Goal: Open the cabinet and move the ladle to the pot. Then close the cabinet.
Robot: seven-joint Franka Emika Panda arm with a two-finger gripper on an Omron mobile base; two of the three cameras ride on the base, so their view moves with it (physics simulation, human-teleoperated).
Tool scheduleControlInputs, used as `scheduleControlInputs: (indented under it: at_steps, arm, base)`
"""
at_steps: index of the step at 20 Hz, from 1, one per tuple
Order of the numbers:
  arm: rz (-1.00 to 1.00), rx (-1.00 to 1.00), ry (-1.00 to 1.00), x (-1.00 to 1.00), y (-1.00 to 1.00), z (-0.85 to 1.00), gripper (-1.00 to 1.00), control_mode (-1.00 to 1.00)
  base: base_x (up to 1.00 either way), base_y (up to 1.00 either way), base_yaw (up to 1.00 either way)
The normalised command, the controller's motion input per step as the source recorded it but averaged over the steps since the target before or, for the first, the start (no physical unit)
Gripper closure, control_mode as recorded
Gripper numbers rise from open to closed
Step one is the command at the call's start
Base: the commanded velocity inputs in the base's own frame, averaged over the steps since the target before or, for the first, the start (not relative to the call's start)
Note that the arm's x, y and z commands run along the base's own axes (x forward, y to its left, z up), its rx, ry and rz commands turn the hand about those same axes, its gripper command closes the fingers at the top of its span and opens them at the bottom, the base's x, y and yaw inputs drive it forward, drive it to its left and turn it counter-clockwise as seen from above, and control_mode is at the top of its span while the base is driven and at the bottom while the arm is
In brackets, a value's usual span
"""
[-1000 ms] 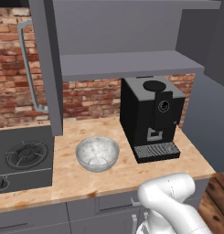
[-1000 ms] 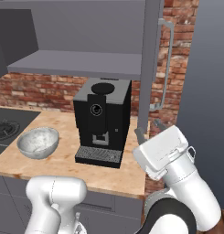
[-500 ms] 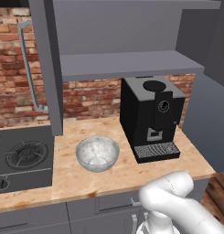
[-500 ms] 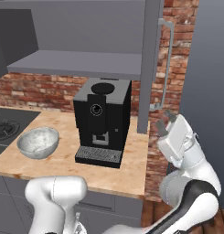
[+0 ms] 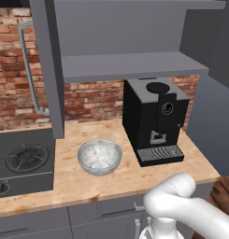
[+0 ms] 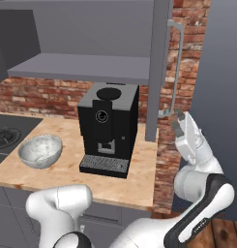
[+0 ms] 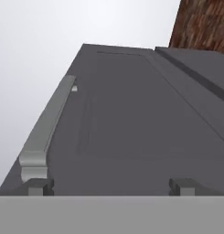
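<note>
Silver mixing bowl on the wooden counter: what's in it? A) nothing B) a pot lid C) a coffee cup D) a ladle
A: the silver mixing bowl sits left of the black coffee machine on the wooden counter, and its inside shows bare metal.

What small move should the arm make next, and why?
Probably ease the open gripper sideways onto the door handle: the handle lies off toward one fingertip, not between them, and both cabinet doors already stand open.
</note>
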Motion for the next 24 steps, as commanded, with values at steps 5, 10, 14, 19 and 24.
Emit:
scheduleControlInputs:
  at_steps: [5, 10, 14, 19, 24]
  arm:
    - [0.07, 0.03, -0.11, 0.14, 0.08, 0.00, -1.00, -1.00]
    - [0.01, 0.00, -0.15, 0.00, 0.33, 0.01, -1.00, -1.00]
    - [0.00, 0.00, -0.15, 0.00, 0.44, 0.06, -1.00, -1.00]
    - [0.00, 0.00, -0.11, 0.00, 0.38, 0.16, -1.00, -1.00]
    - [0.00, 0.00, -0.08, 0.00, 0.38, 0.23, -1.00, -1.00]
  base:
    - [0.00, 0.00, 0.00]
    - [0.00, 0.00, 0.00]
    - [0.00, 0.00, 0.00]
    - [0.00, 0.00, 0.00]
    - [0.00, 0.00, 0.00]
